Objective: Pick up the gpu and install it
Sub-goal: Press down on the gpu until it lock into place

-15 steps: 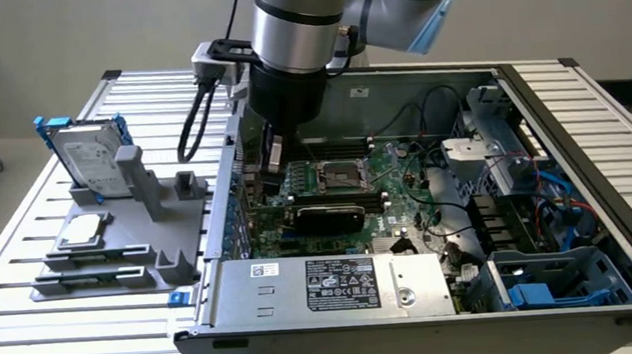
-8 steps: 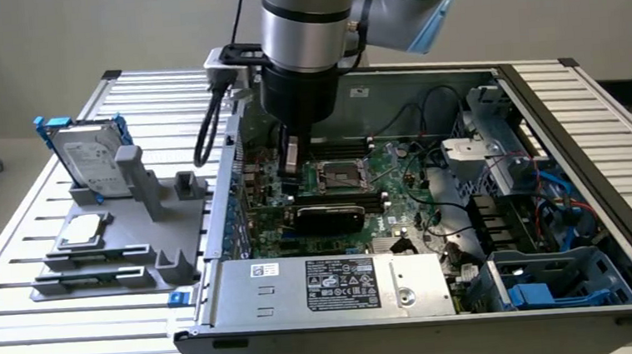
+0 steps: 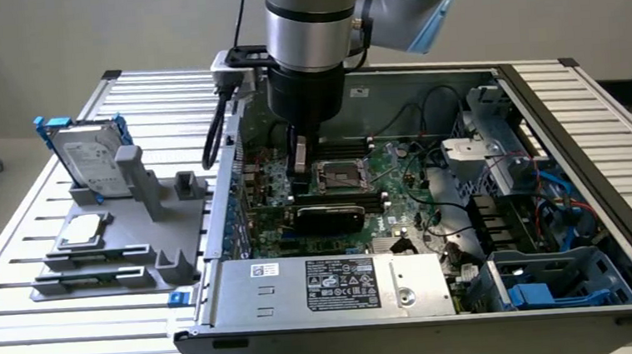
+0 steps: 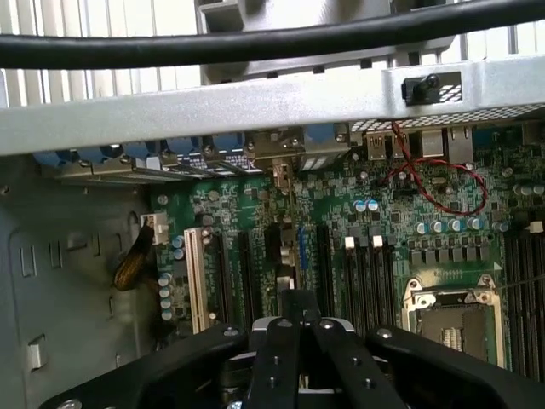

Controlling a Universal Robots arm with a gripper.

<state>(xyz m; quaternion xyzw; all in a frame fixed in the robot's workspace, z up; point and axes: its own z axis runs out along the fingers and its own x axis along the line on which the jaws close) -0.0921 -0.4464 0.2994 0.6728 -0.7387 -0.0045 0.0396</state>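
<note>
Hand (image 4: 297, 308) shut, gpu (image 3: 328, 218) apart.

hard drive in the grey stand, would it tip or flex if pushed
The hard drive is probably stiff and heavy for its size, since it looks like a solid metal-cased block. It stands on edge, slightly tilted, in the stand, so a sideways push might tip it, though the posts likely check that. Its blue frame may give grip.

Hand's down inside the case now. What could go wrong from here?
1. The shut hand hangs close over the motherboard slots; a downward slip could hit them.
2. The black cable hangs beside the case rim and might snag there.
</note>
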